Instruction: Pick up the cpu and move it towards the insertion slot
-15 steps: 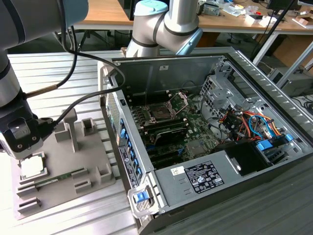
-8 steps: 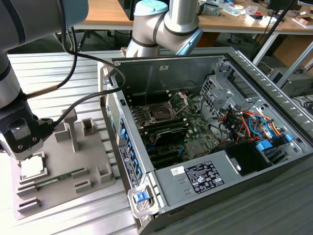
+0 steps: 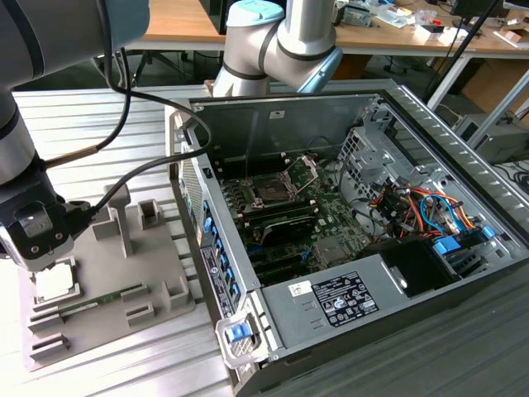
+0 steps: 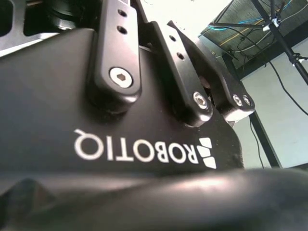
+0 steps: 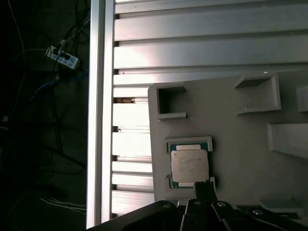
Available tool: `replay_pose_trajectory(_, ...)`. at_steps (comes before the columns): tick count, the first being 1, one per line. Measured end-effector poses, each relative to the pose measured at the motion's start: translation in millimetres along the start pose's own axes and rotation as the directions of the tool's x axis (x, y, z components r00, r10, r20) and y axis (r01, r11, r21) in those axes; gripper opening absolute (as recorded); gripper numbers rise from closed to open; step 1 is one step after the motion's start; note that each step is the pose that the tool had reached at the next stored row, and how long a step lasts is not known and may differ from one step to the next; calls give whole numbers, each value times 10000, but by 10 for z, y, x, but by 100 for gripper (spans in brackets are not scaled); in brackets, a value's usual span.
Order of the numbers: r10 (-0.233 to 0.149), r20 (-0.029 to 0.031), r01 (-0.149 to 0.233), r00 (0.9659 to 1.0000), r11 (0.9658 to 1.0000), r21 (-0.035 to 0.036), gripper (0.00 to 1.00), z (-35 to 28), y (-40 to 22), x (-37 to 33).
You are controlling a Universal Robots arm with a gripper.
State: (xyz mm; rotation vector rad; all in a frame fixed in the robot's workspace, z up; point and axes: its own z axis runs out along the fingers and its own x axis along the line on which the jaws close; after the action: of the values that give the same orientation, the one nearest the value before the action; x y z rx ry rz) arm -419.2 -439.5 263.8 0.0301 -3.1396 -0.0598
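The cpu (image 3: 54, 283), a small square chip with a pale top, lies flat in a square-rimmed holder on the grey fixture plate (image 3: 124, 256) at the exterior view's left. In the first wrist view the cpu (image 5: 189, 165) sits in that holder, with the gripper (image 5: 204, 192) at its edge. My gripper (image 3: 40, 260) hangs just above the chip and holds nothing that I can see. The insertion slot (image 3: 269, 192), a dark square socket with its metal load plate (image 3: 310, 169) swung up, sits in the green motherboard inside the open computer case, far to the exterior view's right of the gripper.
A thin green memory stick (image 3: 99, 298) lies on the fixture plate beside the cpu's holder. The case's side wall (image 3: 207, 240) stands between plate and motherboard. A power supply (image 3: 339, 298), a drive cage (image 3: 368, 157) and coloured cables (image 3: 421, 207) crowd the case. My arm's black cables (image 3: 124, 107) hang overhead.
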Motion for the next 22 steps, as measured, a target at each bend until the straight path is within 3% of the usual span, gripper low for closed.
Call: replay_pose_trajectory(22, 0, 1, 0, 10000, 10000, -1, 11, 45, -3, 0)
